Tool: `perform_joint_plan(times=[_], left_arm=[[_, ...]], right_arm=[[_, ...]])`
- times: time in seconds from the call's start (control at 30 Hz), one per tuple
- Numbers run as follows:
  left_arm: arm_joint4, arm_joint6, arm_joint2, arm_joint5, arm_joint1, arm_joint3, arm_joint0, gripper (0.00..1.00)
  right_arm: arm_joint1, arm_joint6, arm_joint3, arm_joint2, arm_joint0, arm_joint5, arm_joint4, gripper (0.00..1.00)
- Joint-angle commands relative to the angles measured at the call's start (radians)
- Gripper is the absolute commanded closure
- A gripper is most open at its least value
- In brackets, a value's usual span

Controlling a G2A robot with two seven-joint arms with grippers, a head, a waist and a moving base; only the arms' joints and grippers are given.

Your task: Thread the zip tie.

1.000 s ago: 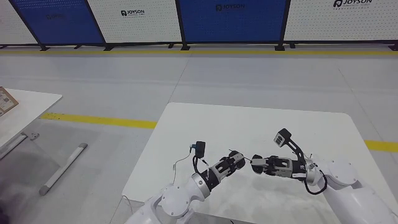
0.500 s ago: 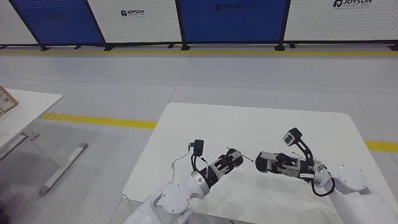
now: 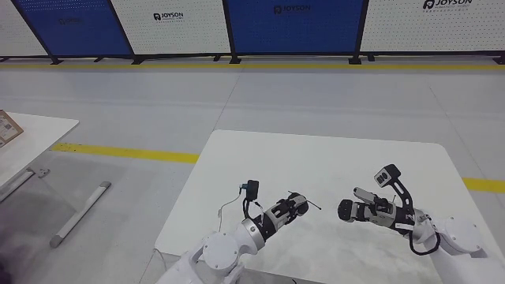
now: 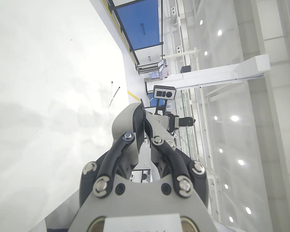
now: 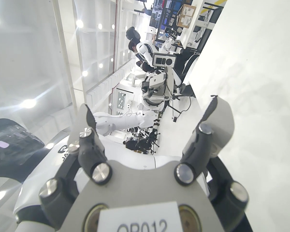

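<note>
a wide hall floor with a yellow line (image 3: 126,152) runs behind, closed off by blue and white pegboard panels (image 3: 292,8). nearer is the white table (image 3: 260,158), and both arms hang over its near part.

the left gripper (image 3: 298,203) is the landmark here. its fingers are clenched, pads pressed together. the right gripper (image 3: 345,210) sits level with it, well apart and facing it across bare tabletop. its fingers are spread wide with nothing between them.

the zip tie (image 4: 114,95) is a thin black strip at the left gripper's tip, sticking out to either side of it in the top view. in the left wrist view one end seems to run in behind a finger, so i take it to be pinched there, though the contact itself is hidden.

as a judgement, the tie will be very light, springy along its length and slick. a loose pinch would let it swivel or slide. the best hold looks to be close to the head, flat faces against the pads. the tail should be gripped a little back from its tip, so it stays stiff enough to aim at the slot.
</note>
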Motion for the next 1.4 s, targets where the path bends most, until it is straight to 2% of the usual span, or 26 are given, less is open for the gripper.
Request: perform_joint_plan(times=[0.0,0.17,0.2,0.23,0.33,0.47,0.6,0.97,1.0,1.13,1.23,1.37], left_arm=[[-0.015,0.000,0.002,0.000,-0.001,0.003,0.000,1.00],[-0.180,-0.040,-0.040,-0.040,-0.004,0.016,-0.001,1.00],[-0.240,-0.059,-0.068,-0.052,-0.003,0.013,0.000,1.00],[-0.252,-0.065,-0.089,-0.062,-0.001,0.010,0.002,1.00],[-0.297,-0.098,-0.156,-0.092,0.007,-0.041,0.020,1.00],[-0.296,-0.113,-0.212,-0.104,0.014,-0.122,0.050,1.00],[-0.330,-0.113,-0.233,-0.099,0.015,-0.175,0.068,1.00],[-0.330,-0.104,-0.232,-0.104,0.014,-0.176,0.065,1.00],[-0.353,-0.101,-0.230,-0.107,0.013,-0.183,0.063,1.00],[-0.424,-0.121,-0.254,-0.162,0.010,-0.215,0.066,1.00],[-0.515,-0.163,-0.279,-0.211,0.008,-0.248,0.068,1.00],[-0.647,-0.228,-0.303,-0.253,0.005,-0.269,0.075,1.00]], right_arm=[[0.000,0.000,0.000,0.000,0.000,0.000,0.000,0.00],[0.000,0.000,0.000,0.000,0.000,0.000,0.000,0.00],[0.000,0.000,0.000,0.000,0.000,0.000,0.000,0.00],[0.000,0.000,0.000,0.000,0.000,0.000,0.000,0.00],[0.000,0.000,0.000,0.000,0.000,0.000,0.000,0.00],[0.000,0.000,0.000,0.000,0.000,0.000,0.000,0.00],[0.000,0.000,0.000,0.000,0.000,0.000,0.000,0.00],[0.000,0.000,0.000,0.000,0.000,0.000,0.000,0.00],[0.000,0.000,0.000,0.000,0.000,0.000,0.000,0.00],[0.000,0.000,0.000,0.000,0.000,0.000,0.000,0.00],[0.000,0.000,0.000,0.000,0.000,0.000,0.000,0.00],[0.000,0.000,0.000,0.000,0.000,0.000,0.000,0.00]])
